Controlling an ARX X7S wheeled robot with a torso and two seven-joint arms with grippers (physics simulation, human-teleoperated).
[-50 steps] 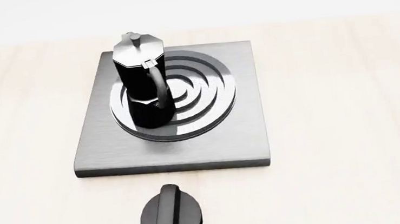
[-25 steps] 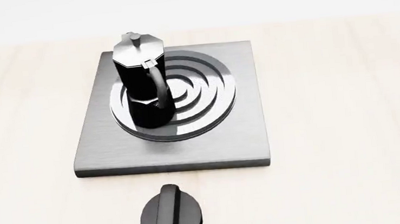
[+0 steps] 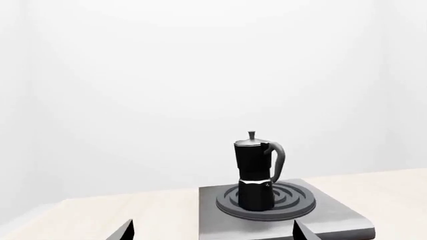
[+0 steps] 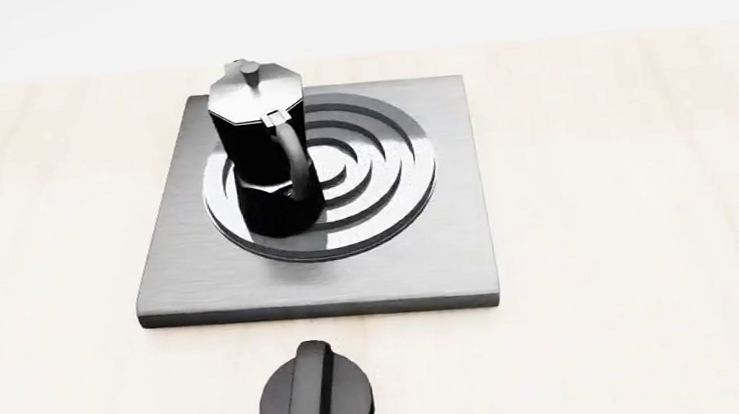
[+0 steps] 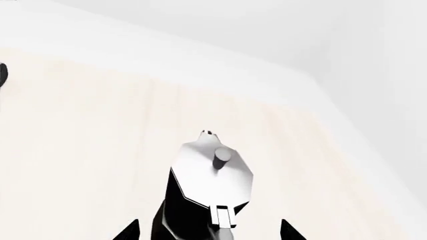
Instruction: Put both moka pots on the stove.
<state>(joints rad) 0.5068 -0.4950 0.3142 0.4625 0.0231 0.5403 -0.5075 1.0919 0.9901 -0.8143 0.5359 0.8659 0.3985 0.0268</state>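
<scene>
Stove [image 4: 401, 254], your flat brushed grey metal plate, carries one faceted black moka pot [image 4: 262, 156] upright on its ring burner; second pot [image 5: 203, 200] stands on the pale worktop [image 5: 80, 130] between your right pincer's [image 5: 210, 231] spread fingertips; left pincer [image 3: 213, 232] gapes apart.

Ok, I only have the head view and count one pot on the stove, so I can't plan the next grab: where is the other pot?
Observer: The right wrist view shows the second pot standing on the bare table, not on the stove.
Operator: Is the right gripper holding it?
Observer: No. The right gripper is open, with a fingertip showing on either side of that pot and neither touching it.
Operator: And the left?
Observer: The left gripper is open and empty, facing the first pot from some way off.
</scene>
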